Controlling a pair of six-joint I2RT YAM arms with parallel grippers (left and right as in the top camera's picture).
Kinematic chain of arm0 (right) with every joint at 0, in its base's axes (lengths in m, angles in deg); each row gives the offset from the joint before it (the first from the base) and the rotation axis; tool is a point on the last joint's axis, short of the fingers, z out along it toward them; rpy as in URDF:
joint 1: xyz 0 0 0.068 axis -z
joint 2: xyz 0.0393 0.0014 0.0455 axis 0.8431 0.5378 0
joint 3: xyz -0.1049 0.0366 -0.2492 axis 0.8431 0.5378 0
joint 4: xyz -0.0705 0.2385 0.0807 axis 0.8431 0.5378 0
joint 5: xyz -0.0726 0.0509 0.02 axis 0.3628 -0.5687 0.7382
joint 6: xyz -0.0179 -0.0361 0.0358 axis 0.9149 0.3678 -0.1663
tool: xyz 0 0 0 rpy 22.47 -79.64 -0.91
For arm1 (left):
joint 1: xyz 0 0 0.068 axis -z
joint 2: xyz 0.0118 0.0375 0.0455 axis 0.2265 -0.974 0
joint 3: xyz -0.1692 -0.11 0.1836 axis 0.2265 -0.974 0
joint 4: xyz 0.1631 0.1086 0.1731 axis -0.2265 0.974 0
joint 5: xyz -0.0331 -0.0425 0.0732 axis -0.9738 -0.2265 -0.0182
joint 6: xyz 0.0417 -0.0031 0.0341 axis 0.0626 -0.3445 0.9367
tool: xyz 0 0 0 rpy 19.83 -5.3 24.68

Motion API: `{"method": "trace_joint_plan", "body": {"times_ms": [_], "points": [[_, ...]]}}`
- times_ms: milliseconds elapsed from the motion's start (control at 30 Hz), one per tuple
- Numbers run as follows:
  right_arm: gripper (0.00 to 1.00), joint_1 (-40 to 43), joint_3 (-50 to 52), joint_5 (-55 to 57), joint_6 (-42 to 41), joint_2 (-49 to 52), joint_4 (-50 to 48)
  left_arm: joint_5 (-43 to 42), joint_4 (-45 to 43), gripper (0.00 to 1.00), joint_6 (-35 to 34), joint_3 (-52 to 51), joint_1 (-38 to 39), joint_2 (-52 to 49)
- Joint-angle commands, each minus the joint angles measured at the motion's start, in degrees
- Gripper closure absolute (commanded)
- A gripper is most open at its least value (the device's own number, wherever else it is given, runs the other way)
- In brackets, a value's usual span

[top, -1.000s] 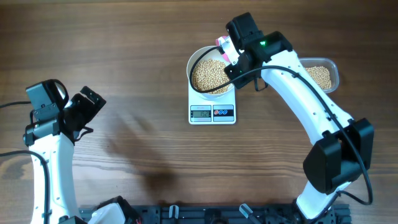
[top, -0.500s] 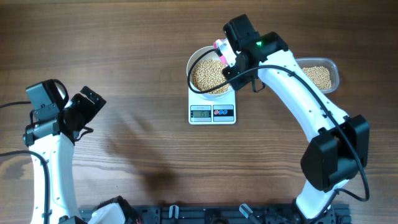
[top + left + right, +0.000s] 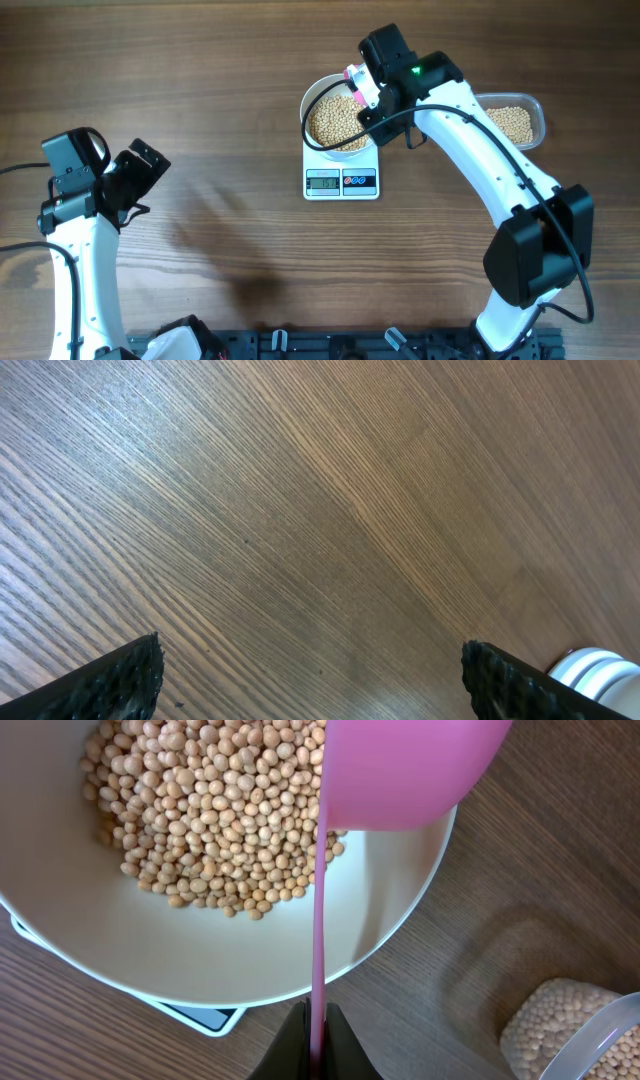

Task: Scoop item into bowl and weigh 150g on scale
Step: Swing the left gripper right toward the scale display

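- The right tool (image 3: 315, 1042) is clenched on the thin handle of a pink scoop (image 3: 400, 770), with its two dark fingers pinching the handle edge-on.
- The cup of the pink scoop hangs over the far-right rim of the white bowl (image 3: 250, 965). The right wrist view shows only its underside, so what it holds cannot be told.
- The beans (image 3: 335, 122) lie heaped in the white bowl, leaving a band of bare inner wall around them.
- The white bowl sits on the scale (image 3: 341, 182), covering its platform. The grey display and the dark button panel stick out on the side nearer the robot, and the digits are too small to read.
- A clear tub (image 3: 537, 108) lies on the bench (image 3: 230, 90) just to the right of the scale, partly under the right arm, with more beans in it.
- The left tool (image 3: 140, 172) is released, its jaws spread wide over bare wood, well apart from the scale and touching nothing.
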Motion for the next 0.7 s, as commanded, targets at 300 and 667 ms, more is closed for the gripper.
{"method": "trace_joint_plan", "body": {"times_ms": [300,667], "points": [[0.96,-0.31,0.17,-1.36,0.79,0.94,-0.61,-10.16,-0.9,0.0,-0.15,-0.15,-0.33,0.04],[0.96,-0.31,0.17,-1.33,0.81,0.94,0.28,-44.63,-1.07,0.0,19.41,-0.15,12.13,-2.49]]}}
